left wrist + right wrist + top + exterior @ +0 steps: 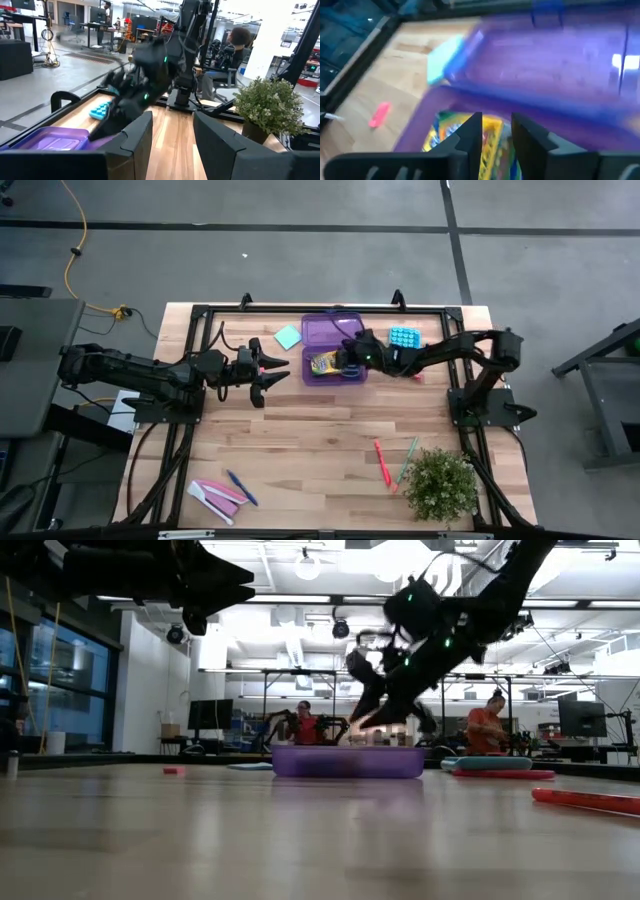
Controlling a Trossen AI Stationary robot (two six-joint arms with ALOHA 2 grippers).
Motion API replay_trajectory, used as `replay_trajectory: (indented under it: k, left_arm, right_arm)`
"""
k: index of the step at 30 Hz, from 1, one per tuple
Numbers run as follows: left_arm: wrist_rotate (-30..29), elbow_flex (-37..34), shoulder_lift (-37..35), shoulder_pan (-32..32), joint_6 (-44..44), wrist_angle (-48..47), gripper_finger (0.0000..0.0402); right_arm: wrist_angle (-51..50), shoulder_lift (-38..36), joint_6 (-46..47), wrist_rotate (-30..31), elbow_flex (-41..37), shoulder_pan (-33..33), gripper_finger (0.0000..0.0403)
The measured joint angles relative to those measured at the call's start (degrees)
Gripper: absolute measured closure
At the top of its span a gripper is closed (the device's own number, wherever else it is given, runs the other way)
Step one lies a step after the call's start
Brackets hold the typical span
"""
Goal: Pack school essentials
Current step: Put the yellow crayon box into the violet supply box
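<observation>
A purple box [335, 366] sits at the far middle of the table with its lid [335, 330] laid open behind it. The yellow crayon box [323, 363] lies inside it. My right gripper [496, 131] hovers just above the crayon box [492, 142], fingers slightly apart and touching nothing. My left gripper [272, 375] is open in the air left of the box. The green sticky-note pad [288, 337] and the tiny pink eraser [379, 115] lie left of the box. The orange-red pen [382, 462], green pen [407, 460] and blue pen [240, 487] lie near the front edge. I see no scissors.
A light-blue buttoned pad [403, 337] lies right of the box, under my right arm. Pink and white flat pieces [214, 495] lie at the near left corner. A potted plant [440, 485] stands at the near right. Black frame rails run along the table's edges. People sit in the room beyond.
</observation>
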Motion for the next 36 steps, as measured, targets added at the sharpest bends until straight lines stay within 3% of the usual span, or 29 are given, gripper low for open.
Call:
replay_trajectory:
  k: [4,8,10,20,36]
  left_arm:
    - [-0.04,0.00,0.02,0.00,0.34,-0.02,0.0270]
    - [-0.07,0.00,0.02,0.00,0.39,0.10,0.0270]
    - [-0.07,0.00,0.02,-0.01,0.32,0.15,0.0270]
    - [-0.70,0.02,0.04,0.00,0.00,0.33,0.0270]
    - [-0.90,0.02,0.03,0.00,0.00,-0.22,0.0270]
  right_arm:
    - [-1.35,-5.33,-8.98,-6.19,0.05,0.00,0.0314]
    - [-14.34,-6.61,-8.42,-15.41,3.31,1.09,0.0375]
    - [-21.11,-5.04,-9.49,-15.16,6.35,2.19,0.0395]
    - [-39.91,5.38,-13.33,-14.45,20.78,3.60,0.0401]
    - [-38.81,10.02,-11.29,-18.92,21.49,3.52,0.0403]
